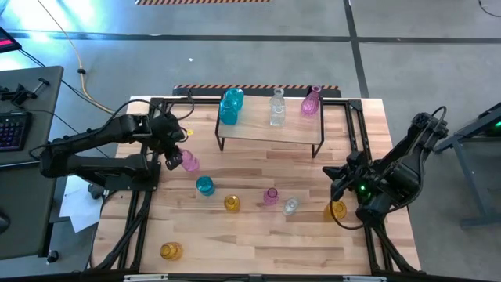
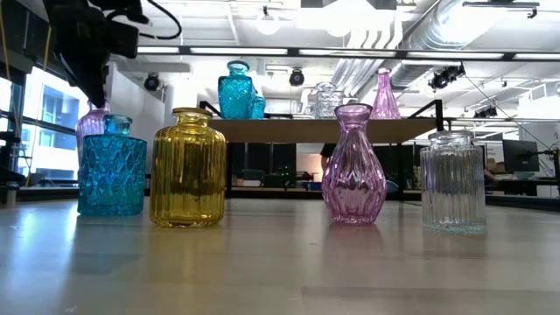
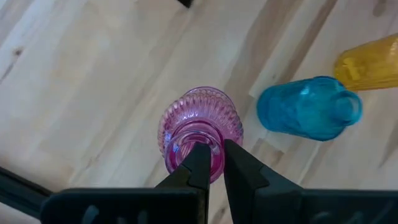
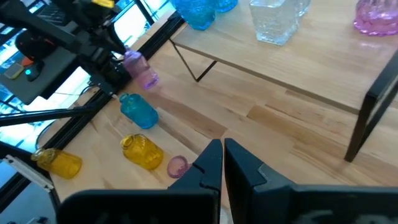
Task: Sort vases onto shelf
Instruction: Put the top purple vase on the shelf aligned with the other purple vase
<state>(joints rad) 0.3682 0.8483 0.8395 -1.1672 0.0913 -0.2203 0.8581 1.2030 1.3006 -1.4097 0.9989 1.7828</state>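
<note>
Wooden table [image 1: 258, 235], shelf [image 1: 270, 131] with several vases, pink vase [image 3: 198, 127] in left hand [image 3: 211, 163].

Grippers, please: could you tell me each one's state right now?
Left gripper: shut on the pink vase rim.
Right gripper: shut, empty.

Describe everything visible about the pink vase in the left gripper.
The pink vase is small, translucent ribbed glass with a round body and narrow open neck. The left gripper pinches its rim, one of the fingers inside the mouth. It hangs above the table, left of the shelf, near a blue vase.
</note>
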